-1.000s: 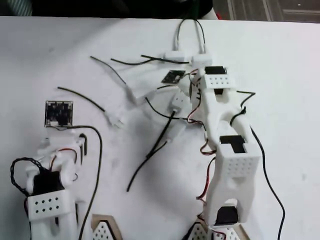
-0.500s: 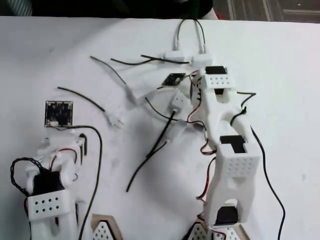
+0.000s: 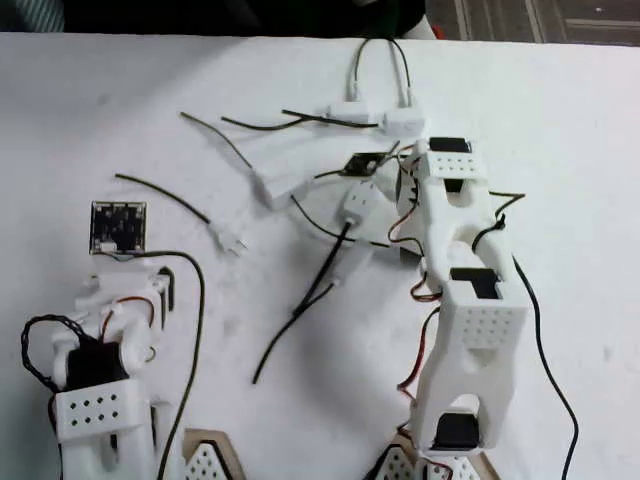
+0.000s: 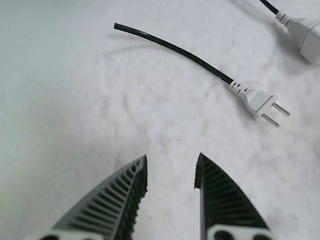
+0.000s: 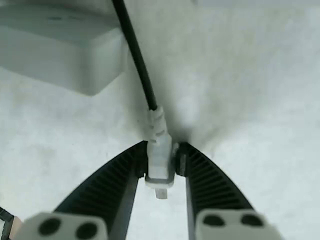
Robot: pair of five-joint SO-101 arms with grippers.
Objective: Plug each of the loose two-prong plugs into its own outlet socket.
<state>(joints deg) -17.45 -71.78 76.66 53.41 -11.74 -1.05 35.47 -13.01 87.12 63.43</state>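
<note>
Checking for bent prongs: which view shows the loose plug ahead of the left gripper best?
The left wrist view: the loose plug lies flat, both prongs distinct, ahead of the open left gripper. The high view shows it small, prongs barely distinguishable. The right wrist view shows another plug, clamped in the right gripper.

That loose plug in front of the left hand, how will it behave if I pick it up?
The plug looks small and light, so it should lift easily. Its short cord has a free end, so it will probably trail along, perhaps twisting the plug in the left hand.
</note>
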